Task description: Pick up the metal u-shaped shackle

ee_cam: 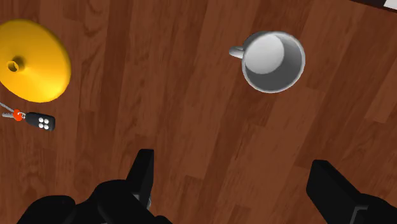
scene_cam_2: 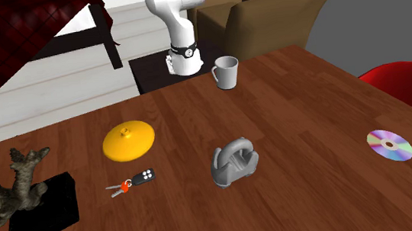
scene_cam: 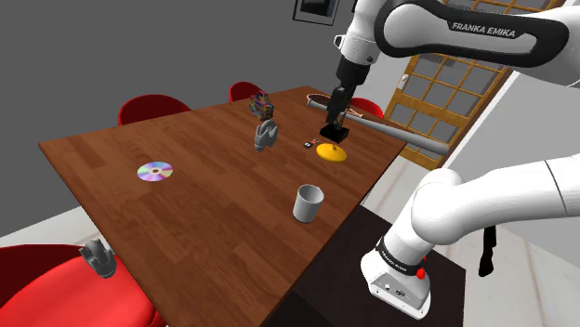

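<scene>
- Arm: glossy white rounded links, dark bands at joints.
- White "FRANKA EMIKA" lettering on black upper-link band.
- Base: white, dark ring above, small red button at side.
- Gripper: all black, 2 blocky fingers.

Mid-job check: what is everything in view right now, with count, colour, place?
shackle: one, grey, between key fob and CD.
mug: one, grey, upright near the stand.
lid: one, yellow, beside key fob.
key fob: one, black with red tag, on table.
CD: one, iridescent, flat on table.
branch ornament: one, grey-brown on black base, table end.
table: one, brown wood.
chairs: several, red, around table.
gripper: one, black, open, above table near lid.
</scene>
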